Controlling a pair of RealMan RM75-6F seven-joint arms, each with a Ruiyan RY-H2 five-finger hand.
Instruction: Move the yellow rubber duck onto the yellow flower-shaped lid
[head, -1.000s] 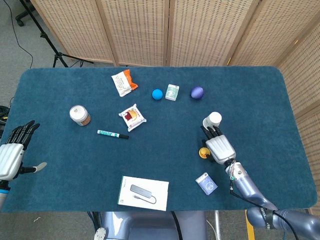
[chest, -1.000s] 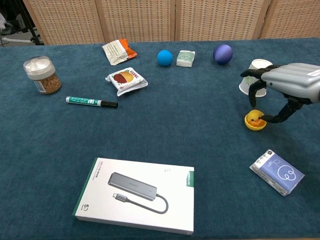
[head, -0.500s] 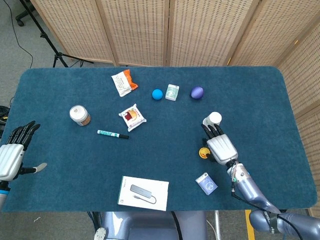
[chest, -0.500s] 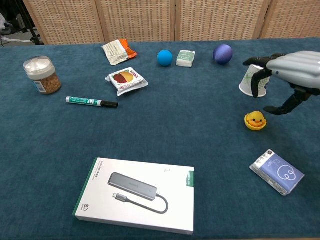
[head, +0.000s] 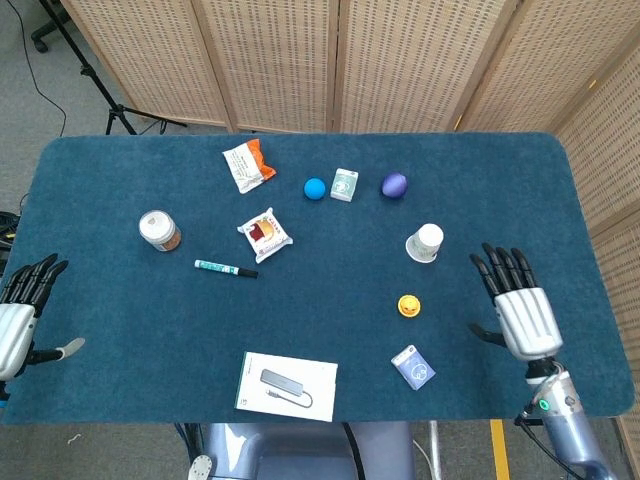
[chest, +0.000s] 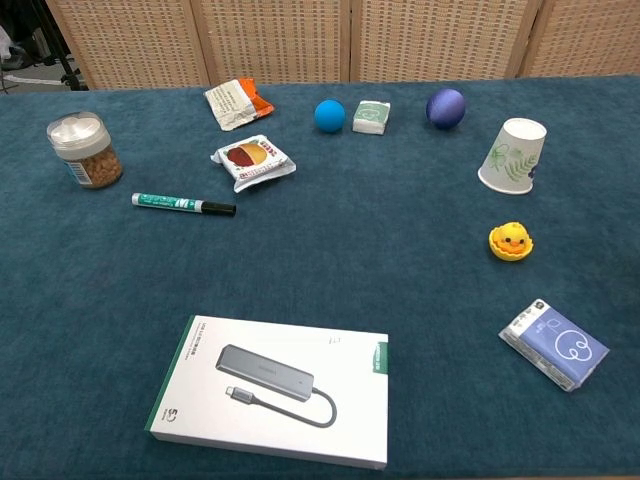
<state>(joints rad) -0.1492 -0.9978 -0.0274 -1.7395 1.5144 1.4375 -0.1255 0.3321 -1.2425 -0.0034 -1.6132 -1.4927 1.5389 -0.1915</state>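
The yellow rubber duck (head: 408, 305) (chest: 512, 239) sits upright on the yellow flower-shaped lid (chest: 510, 252), right of the table's middle. My right hand (head: 519, 304) hovers open to the right of the duck, fingers spread, well apart from it and holding nothing. At the table's left edge my left hand (head: 19, 311) is also open and empty. Neither hand appears in the chest view.
An upside-down paper cup (head: 424, 243) stands just behind the duck. A blue tissue pack (head: 413, 367) lies in front of it, a white adapter box (head: 288, 385) near the front edge. A marker (head: 225, 268), snack packets, a jar (head: 159, 230) and balls lie further back.
My right hand has let go near the duck and pulled away to the right, out of the chest view. The duck stays on the lid. My left hand shifted slightly left.
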